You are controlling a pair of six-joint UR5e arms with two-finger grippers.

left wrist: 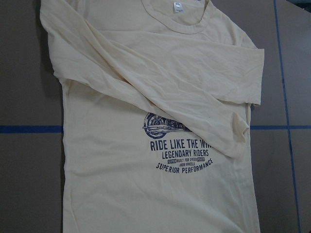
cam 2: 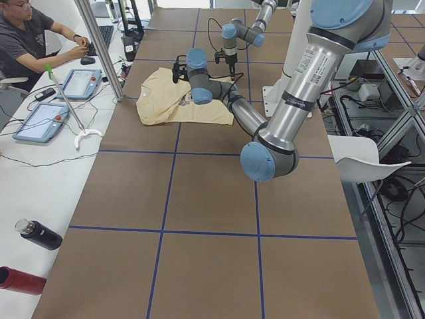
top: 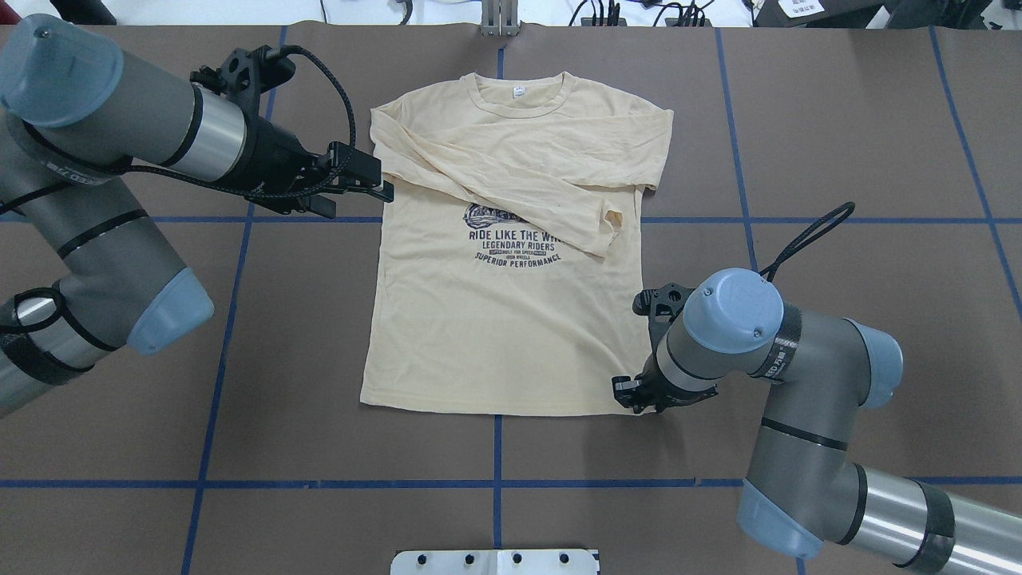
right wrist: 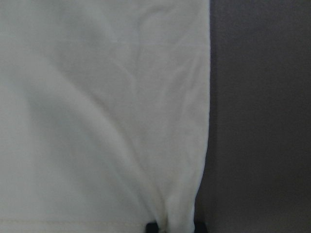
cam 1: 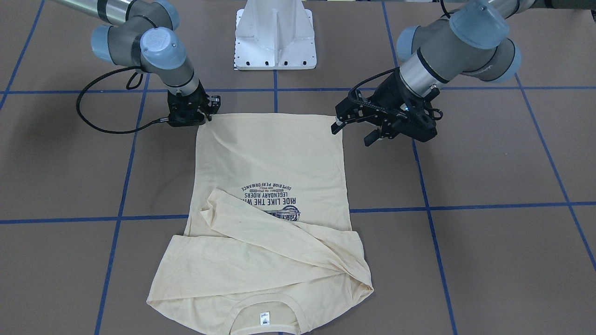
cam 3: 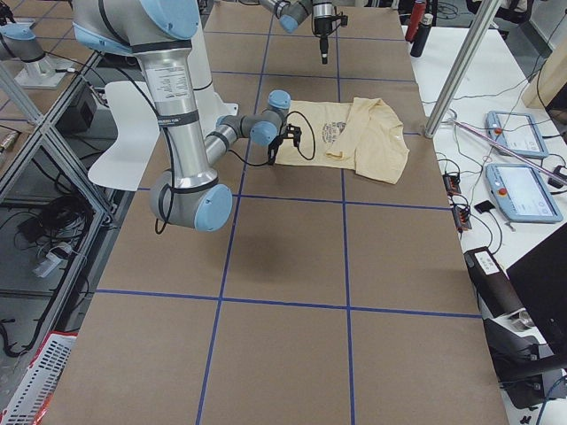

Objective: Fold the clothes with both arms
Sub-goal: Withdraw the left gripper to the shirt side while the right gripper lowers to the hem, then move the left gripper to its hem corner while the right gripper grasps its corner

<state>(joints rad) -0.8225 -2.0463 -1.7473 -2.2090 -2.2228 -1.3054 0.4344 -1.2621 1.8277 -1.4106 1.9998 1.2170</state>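
To fold this cleanly I judged both hem corners should rise together, so the left gripper (cam 1: 352,134) needed to come down and pinch its corner first. The T-shirt (top: 495,335) lay flat and print-up on the surface (top: 798,120), sleeves crossed over the chest, collar at the far side. The right gripper (top: 635,391) was closing its jaws on the near right hem corner, the cloth puckering between them. The left gripper hung above the shirt's left edge, jaws wide, holding nothing.

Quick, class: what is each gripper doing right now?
Left gripper: open, holding nothing, above the T-shirt.
Right gripper: closing on the T-shirt's hem corner.
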